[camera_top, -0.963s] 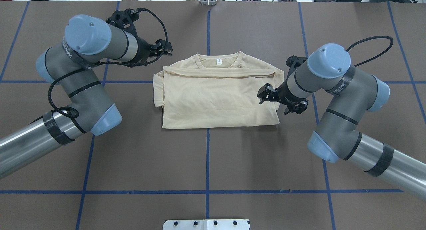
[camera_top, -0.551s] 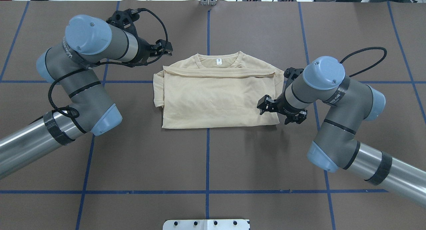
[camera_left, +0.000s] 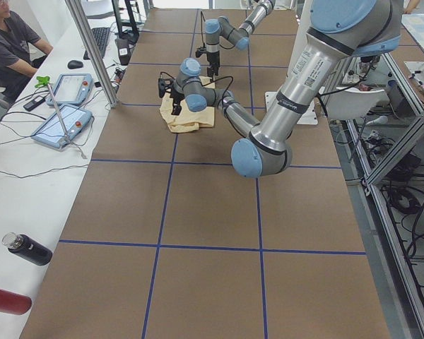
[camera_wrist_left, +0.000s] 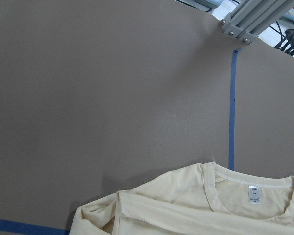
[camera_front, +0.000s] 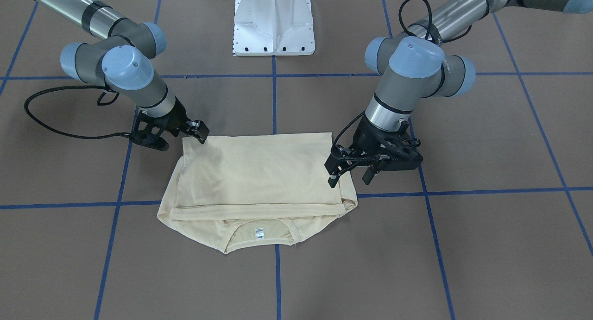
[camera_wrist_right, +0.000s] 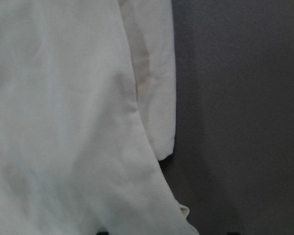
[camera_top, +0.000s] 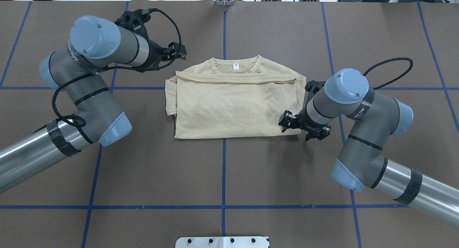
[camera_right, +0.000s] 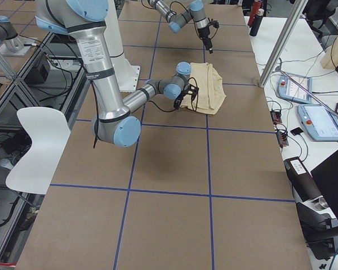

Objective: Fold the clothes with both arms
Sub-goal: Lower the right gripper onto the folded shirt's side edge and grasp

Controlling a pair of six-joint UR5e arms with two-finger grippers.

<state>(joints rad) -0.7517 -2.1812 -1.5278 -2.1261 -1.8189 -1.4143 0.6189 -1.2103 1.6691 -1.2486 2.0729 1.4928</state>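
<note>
The clothes, one pale cream shirt (camera_top: 233,104), lie folded into a rectangle mid-table, front side up. The collar and its white label (camera_top: 236,65) are at the far edge. My left gripper (camera_top: 181,53) hovers open just beyond the shirt's far left shoulder; in the front-facing view the left gripper (camera_front: 350,177) shows its fingers spread above that shoulder. My right gripper (camera_top: 284,123) is open, low at the shirt's near right corner (camera_front: 190,141). The right wrist view is filled on the left by the shirt (camera_wrist_right: 63,122), its corner lying between two dark fingertips.
The brown table (camera_top: 222,169) carries a grid of blue tape lines. A white pedestal base (camera_front: 273,23) stands at the robot's edge. A person (camera_left: 10,42) sits at a side desk with tablets (camera_left: 60,123) and bottles (camera_left: 25,248). A white chair (camera_right: 36,140) stands off the table.
My right gripper has travelled along the shirt's right edge toward the robot, reaching the near right corner. The left arm and the shirt have stayed put.
</note>
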